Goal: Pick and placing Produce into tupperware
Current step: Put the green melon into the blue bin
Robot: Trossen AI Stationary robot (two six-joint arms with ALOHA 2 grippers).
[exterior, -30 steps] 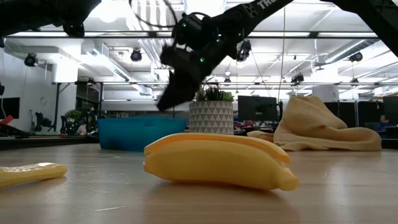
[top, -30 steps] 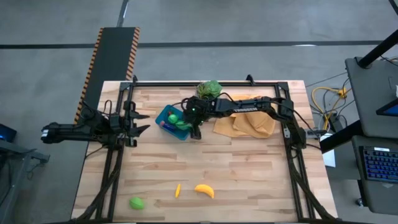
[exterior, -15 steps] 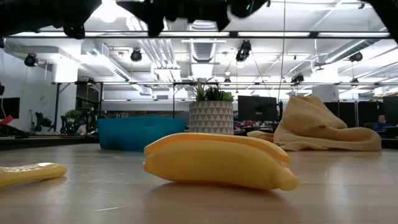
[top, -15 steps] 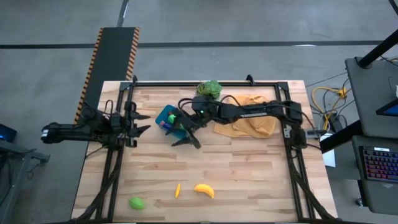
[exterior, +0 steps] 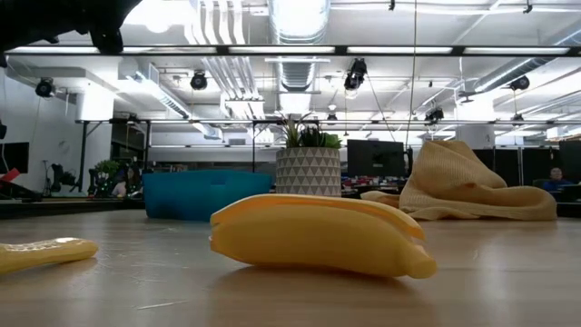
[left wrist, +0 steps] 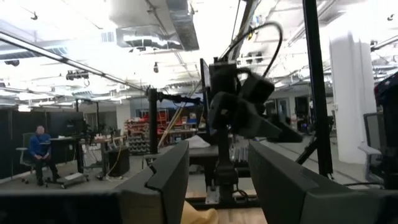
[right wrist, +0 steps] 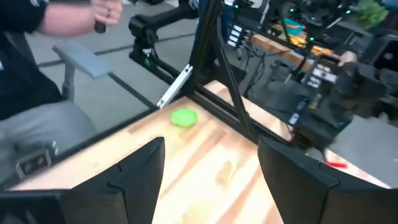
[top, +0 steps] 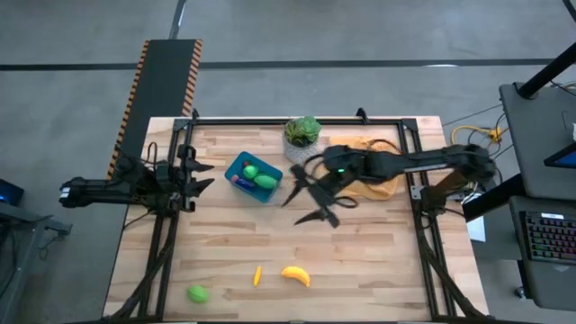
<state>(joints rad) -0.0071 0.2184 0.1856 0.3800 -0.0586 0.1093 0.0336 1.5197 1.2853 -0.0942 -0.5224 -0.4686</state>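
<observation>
The wooden table (top: 360,252) carries everything, its dark frame running along the edges. The right arm reaches from the right edge toward the middle of the table, and the right gripper (top: 308,197) hangs above bare wood just beside the tupperware, its two fingers spread wide and holding nothing; the right wrist view shows planks and a round green fruit between its dark fingers (right wrist: 140,171). The left arm waits at the left edge, the left gripper (top: 200,176) pointing inward with its jaws parted and empty.

An orange-yellow cloth (top: 378,184) lies crumpled near the far right corner, partly under the right arm. A leafy plant in a white pot (top: 302,132) stands at the far edge, near the tupperware.

The blue-teal tupperware (top: 236,166) sits left of centre toward the far edge, holding two green pieces (top: 259,177) and a small purple piece (top: 242,181).

Near the front edge lie the yellow banana (top: 296,274), a small orange-yellow piece (top: 257,274) just beside it, and a round green fruit (top: 197,292) toward the front left corner.
</observation>
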